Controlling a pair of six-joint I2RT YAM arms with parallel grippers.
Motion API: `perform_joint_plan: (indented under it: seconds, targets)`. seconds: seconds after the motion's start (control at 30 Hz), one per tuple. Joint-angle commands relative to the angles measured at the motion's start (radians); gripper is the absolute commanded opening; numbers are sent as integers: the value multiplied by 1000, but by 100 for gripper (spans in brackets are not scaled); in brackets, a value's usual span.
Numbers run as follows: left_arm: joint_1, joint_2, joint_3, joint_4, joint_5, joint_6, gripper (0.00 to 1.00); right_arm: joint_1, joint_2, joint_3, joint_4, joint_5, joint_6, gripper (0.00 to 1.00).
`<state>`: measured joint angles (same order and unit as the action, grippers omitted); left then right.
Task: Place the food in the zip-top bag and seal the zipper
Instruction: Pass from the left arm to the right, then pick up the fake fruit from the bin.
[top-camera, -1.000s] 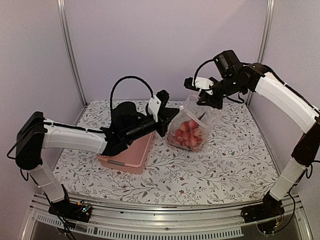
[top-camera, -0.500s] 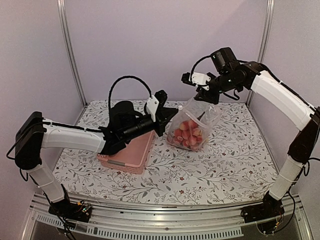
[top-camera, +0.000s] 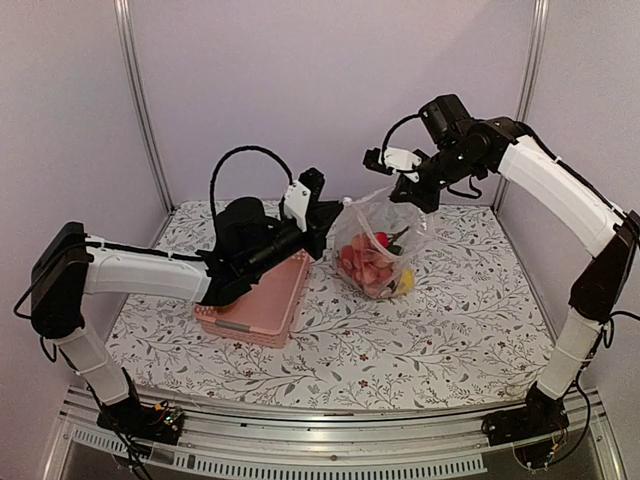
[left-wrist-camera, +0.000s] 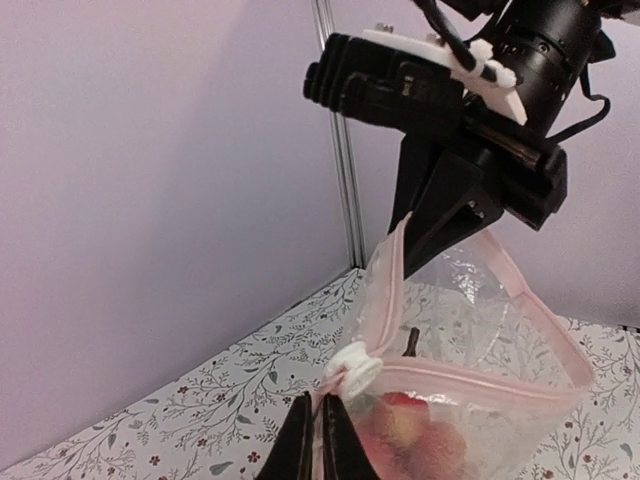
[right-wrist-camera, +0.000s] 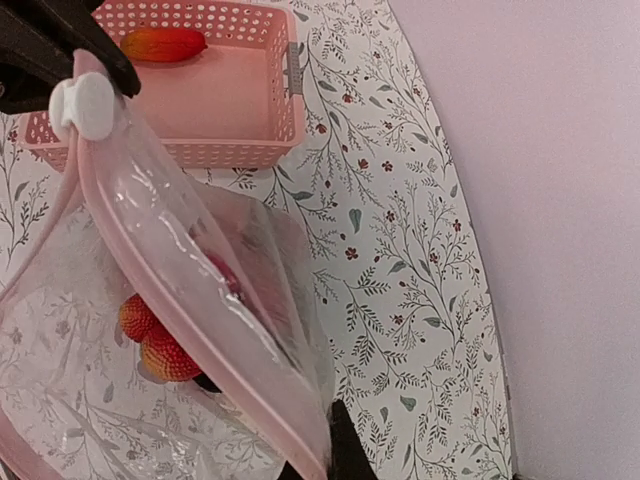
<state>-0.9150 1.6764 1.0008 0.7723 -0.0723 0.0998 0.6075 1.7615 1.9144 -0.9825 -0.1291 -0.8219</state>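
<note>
The clear zip-top bag (top-camera: 378, 245) hangs stretched between my two grippers, its bottom at the table. Food (top-camera: 370, 264), red berries with a yellow piece, lies inside; it also shows in the left wrist view (left-wrist-camera: 412, 432) and the right wrist view (right-wrist-camera: 158, 340). My left gripper (top-camera: 333, 213) (left-wrist-camera: 320, 425) is starting to open at the bag's corner just below the white slider (left-wrist-camera: 352, 366). My right gripper (top-camera: 412, 192) (right-wrist-camera: 326, 458) is shut on the opposite corner of the mouth. The pale pink zipper (left-wrist-camera: 478, 386) (right-wrist-camera: 190, 268) runs between them, and the mouth gapes open.
The pink lattice basket (top-camera: 262, 300) (right-wrist-camera: 250, 150) stands left of the bag under my left arm, with one orange-red food piece (right-wrist-camera: 163, 43) inside. Metal posts (top-camera: 140, 100) and walls ring the flowered table (top-camera: 440, 320).
Both grippers have stayed at about the same height, my left one moving left. The bag has been drawn taut and upright, and more of the food now shows in it.
</note>
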Motion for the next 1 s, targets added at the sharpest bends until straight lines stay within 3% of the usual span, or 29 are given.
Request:
perform_joint_plan:
  seconds: [0.0,0.1,0.23,0.37,0.6,0.97]
  targets:
    - [25,30,83,71,-86,-23,15,-63,21,163,-140,-128,118,0]
    - [23,58,127,43,-71,-58,37,-115,75,239,-180,-137,211,0]
    - [20,34,94,36,-68,-84,48,-189,107,264,-175,-133,325,0]
    - [20,-39,32,-35,-136,-121,52,-263,95,215,-155,-158,364,0]
    - [37,-125,46,-471,-396,-288,52,-309,28,109,-112,-235,393,0]
    - [141,-145,105,-1074,-361,-593,51,-308,-53,-71,-61,-340,421,0]
